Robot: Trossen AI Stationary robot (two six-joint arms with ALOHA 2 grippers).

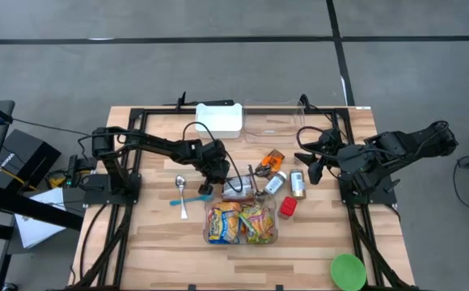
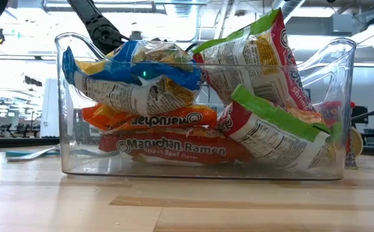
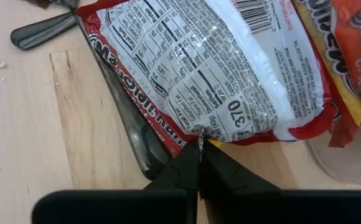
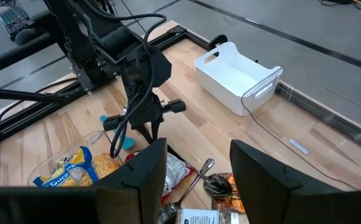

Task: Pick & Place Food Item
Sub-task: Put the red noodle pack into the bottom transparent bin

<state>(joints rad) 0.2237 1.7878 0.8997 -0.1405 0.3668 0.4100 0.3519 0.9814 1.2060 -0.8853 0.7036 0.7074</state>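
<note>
A red-and-white ramen packet (image 3: 218, 68) lies just beyond the far rim of a clear bin (image 1: 242, 222) that holds several ramen packets (image 2: 174, 122). My left gripper (image 1: 216, 174) is at the packet's left edge and shut on it; it also shows in the right wrist view (image 4: 146, 132). In the low view the bin hides it. My right gripper (image 1: 311, 162) waits open and empty at the right of the table, its fingers wide apart in its own wrist view (image 4: 196, 168). My left gripper pinches the packet's sealed edge (image 3: 200, 138) between its two fingers. The fingers come slanting down from the table's left side. The packet stretches away from the fingers toward the bin, printed back up; whether it is lifted off the table I cannot tell.
A dark utensil (image 3: 137, 140) lies under the packet. A metal spoon (image 1: 182, 187) and a blue spoon (image 1: 188, 200) lie left of the bin. Cans (image 1: 297, 184), a red item (image 1: 288, 208) and an orange snack (image 1: 272, 159) stand right. A white bin (image 1: 219, 119) is at the back, a green bowl (image 1: 348, 271) near right.
</note>
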